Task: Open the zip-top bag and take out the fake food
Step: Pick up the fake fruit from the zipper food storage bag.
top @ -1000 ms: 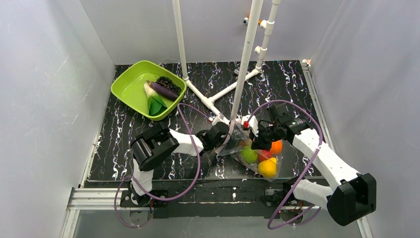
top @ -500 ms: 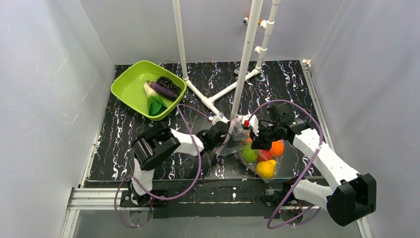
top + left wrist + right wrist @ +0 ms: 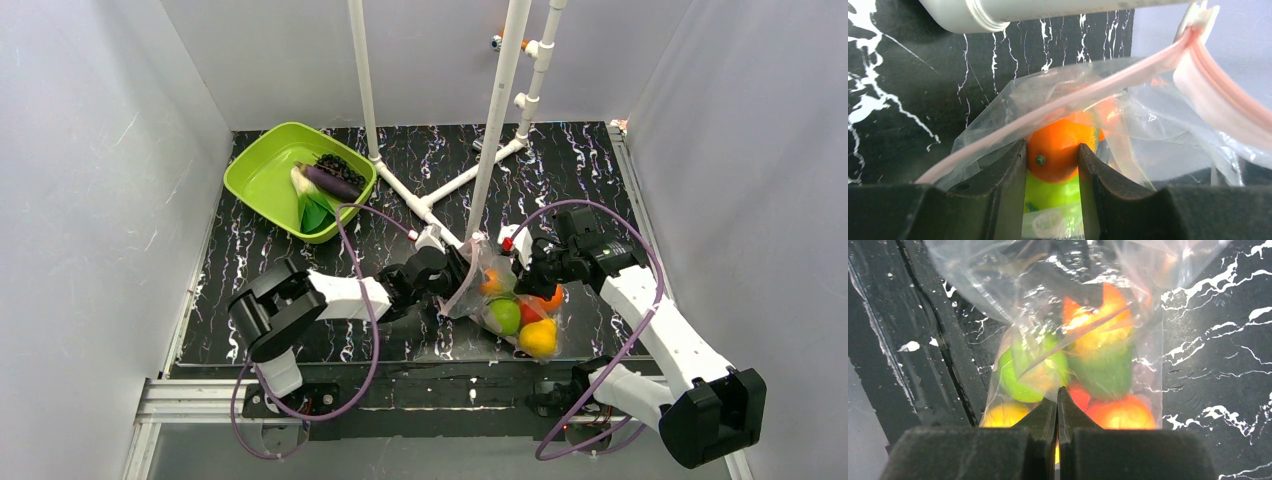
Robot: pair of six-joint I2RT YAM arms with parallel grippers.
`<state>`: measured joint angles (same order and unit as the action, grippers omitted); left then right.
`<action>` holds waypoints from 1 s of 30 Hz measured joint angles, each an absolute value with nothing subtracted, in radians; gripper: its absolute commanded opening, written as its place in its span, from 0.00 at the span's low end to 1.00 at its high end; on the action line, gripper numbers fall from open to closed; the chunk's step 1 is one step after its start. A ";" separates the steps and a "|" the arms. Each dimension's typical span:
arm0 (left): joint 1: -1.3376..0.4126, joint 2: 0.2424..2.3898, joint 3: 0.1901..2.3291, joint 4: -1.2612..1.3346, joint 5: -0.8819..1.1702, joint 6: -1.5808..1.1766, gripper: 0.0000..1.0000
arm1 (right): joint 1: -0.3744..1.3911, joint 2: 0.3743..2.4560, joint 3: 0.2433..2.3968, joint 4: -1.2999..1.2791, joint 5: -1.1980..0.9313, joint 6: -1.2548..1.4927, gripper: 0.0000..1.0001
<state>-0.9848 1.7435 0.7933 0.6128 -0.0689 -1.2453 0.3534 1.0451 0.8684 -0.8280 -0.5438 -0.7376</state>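
Extraction: left claw (image 3: 1052, 150) is clamping an orange (image 3: 1060, 140) inside the zip-top bag (image 3: 1013, 100), right claw (image 3: 1057, 396) pinching its side; withdrawal due next.

Black, white-veined table (image 3: 590, 170), three things carried on it.
A lime-green tray (image 3: 255, 175) is set well beyond and left of the left gripper (image 3: 463, 280); a white pipe frame (image 3: 450, 185) is footed just beyond it; the zip-top bag (image 3: 480, 300), fake food (image 3: 505, 317) inside, is laid between it and the right gripper (image 3: 522, 272).
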 measured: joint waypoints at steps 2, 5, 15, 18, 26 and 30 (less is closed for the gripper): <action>-0.984 1.701 0.772 0.596 -0.074 -1.229 0.00 | 0.353 1.043 0.868 -0.825 -0.525 -0.740 0.01; -0.984 1.641 0.756 0.566 -0.087 -1.204 0.00 | 0.353 1.043 0.868 -0.815 -0.501 -0.744 0.01; -0.974 1.461 0.720 0.425 -0.124 -1.082 0.00 | 0.353 1.065 0.868 -0.783 -0.473 -0.738 0.04; -0.972 1.452 0.720 0.385 -0.119 -1.046 0.00 | 0.354 1.091 0.868 -0.771 -0.474 -0.728 0.05; -0.957 1.434 0.722 0.261 -0.112 -0.969 0.00 | 0.361 1.156 0.868 -0.759 -0.483 -0.715 0.33; -0.934 1.413 0.698 0.253 -0.097 -0.956 0.00 | 0.395 1.188 0.869 -0.762 -0.493 -0.726 0.54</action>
